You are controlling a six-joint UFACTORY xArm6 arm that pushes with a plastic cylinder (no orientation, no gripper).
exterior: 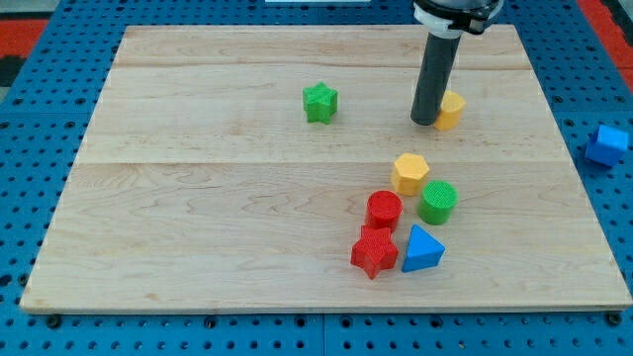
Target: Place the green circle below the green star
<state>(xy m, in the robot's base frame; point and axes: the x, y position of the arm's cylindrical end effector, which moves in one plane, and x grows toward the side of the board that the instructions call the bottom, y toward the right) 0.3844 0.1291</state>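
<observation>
The pale wooden table [198, 198] carries seven blocks — a green star [319, 102] near the top, a yellow block [450, 110] to its right, and lower down a cluster: yellow hexagon [409, 173], green circle [437, 202], red cylinder [384, 210], red star [374, 251], blue triangle [422, 249].

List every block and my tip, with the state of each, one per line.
green star: alone, upper middle of board.
green circle: upright, touching the yellow hexagon.
yellow hexagon: above the red circle.
red circle: above the red star.
red star: beside the blue triangle.
blue triangle: lowest, right of cluster.
yellow block: partly hidden, against my tip.
blue block: off the board.
my tip: down on board.
</observation>
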